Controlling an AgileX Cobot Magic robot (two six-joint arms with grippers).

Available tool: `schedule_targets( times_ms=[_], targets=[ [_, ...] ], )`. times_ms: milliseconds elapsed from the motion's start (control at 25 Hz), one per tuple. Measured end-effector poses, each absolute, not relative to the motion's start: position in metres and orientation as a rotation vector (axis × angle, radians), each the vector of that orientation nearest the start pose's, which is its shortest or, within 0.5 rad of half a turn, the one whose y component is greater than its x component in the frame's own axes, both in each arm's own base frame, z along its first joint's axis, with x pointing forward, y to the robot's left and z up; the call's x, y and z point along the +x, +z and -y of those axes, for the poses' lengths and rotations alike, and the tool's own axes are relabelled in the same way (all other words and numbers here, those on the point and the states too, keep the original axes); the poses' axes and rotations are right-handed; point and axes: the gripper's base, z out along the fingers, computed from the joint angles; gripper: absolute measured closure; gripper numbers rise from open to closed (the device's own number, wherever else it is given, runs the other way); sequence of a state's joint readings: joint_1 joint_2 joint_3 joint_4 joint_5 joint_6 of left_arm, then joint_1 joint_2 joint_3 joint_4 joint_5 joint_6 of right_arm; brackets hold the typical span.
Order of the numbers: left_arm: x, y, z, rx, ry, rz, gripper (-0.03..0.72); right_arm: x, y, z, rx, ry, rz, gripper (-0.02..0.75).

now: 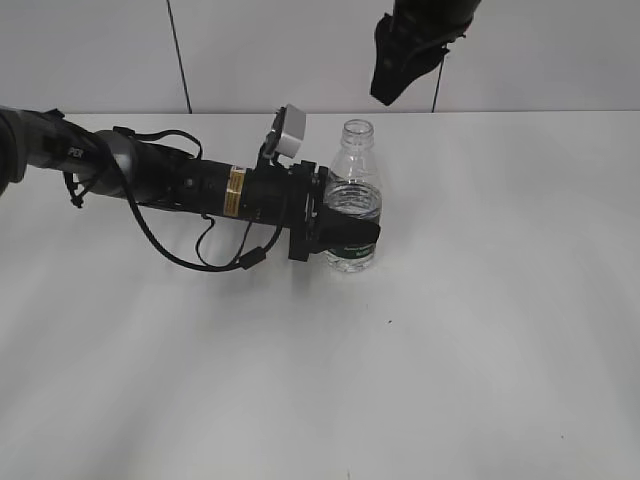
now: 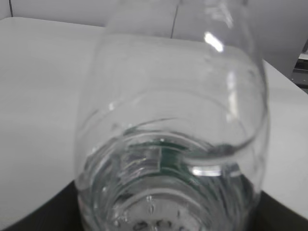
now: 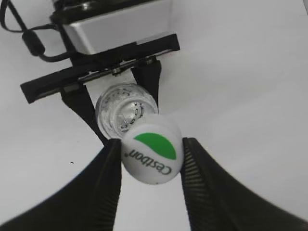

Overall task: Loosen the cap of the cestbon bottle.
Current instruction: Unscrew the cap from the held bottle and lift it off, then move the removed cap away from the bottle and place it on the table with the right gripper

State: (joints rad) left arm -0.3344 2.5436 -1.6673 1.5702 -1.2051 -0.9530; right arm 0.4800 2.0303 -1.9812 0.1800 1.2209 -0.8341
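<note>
Your right gripper [image 3: 153, 156] is clenched on the cap [image 3: 152, 150], one pad on each side of its rim, and the cap sits clear of the bottle: in the right wrist view the open neck shows below and behind it, and in the exterior view the mouth of the cestbon bottle [image 1: 353, 195] is bare while the right gripper [image 1: 385, 90] hangs well above it. Judge the cap as already fully unscrewed, past mere loosening.

Keep the pads square on the rim (the cap is small and smooth, and a skewed hold could let it slip out). Keep the cap level, green mark up.

Your left gripper [image 1: 335, 228] grasps the bottle around its lower body at the dark green label, holding it upright on the desk [image 1: 480, 330]. Hold that clamp steady and do not squeeze harder; the thin clear wall would likely buckle and push water out of the open neck. The left wrist view shows the bottle wall [image 2: 173, 144] close up, with water in the bottom.

The desk is plain white and bare around the bottle. Behind it stands a pale panelled wall [image 1: 250, 50] with dark seams.
</note>
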Motion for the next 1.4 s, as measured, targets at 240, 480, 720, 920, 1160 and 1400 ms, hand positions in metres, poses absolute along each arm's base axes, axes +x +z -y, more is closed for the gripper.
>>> schedule_targets(
  times_ms=[240,480,720,920,1160,1400],
  targets=[
    [0.417,0.065,0.235,1.375,-1.209,-1.473,0.282,0.413,0.307,-0.164,-1.079,0.208,-2.511,0.443],
    [0.417,0.065,0.235,1.364,-1.212,-1.476,0.282,0.446,0.282,-0.098,-0.608,0.227,-2.701,0.443],
    [0.418,0.065,0.235,1.356,-1.213,-1.477,0.282,0.463,0.253,-0.056,-0.396,0.226,-2.799,0.443],
    [0.418,0.066,0.235,1.349,-1.215,-1.480,0.282,0.473,0.222,-0.043,-0.341,0.225,-2.854,0.443],
    [0.418,0.066,0.235,1.340,-1.217,-1.482,0.282,0.484,0.192,-0.043,-0.313,0.227,-2.853,0.444],
    [0.418,0.066,0.235,1.334,-1.218,-1.484,0.282,0.490,0.161,-0.043,-0.299,0.227,-2.883,0.444]
  ],
)
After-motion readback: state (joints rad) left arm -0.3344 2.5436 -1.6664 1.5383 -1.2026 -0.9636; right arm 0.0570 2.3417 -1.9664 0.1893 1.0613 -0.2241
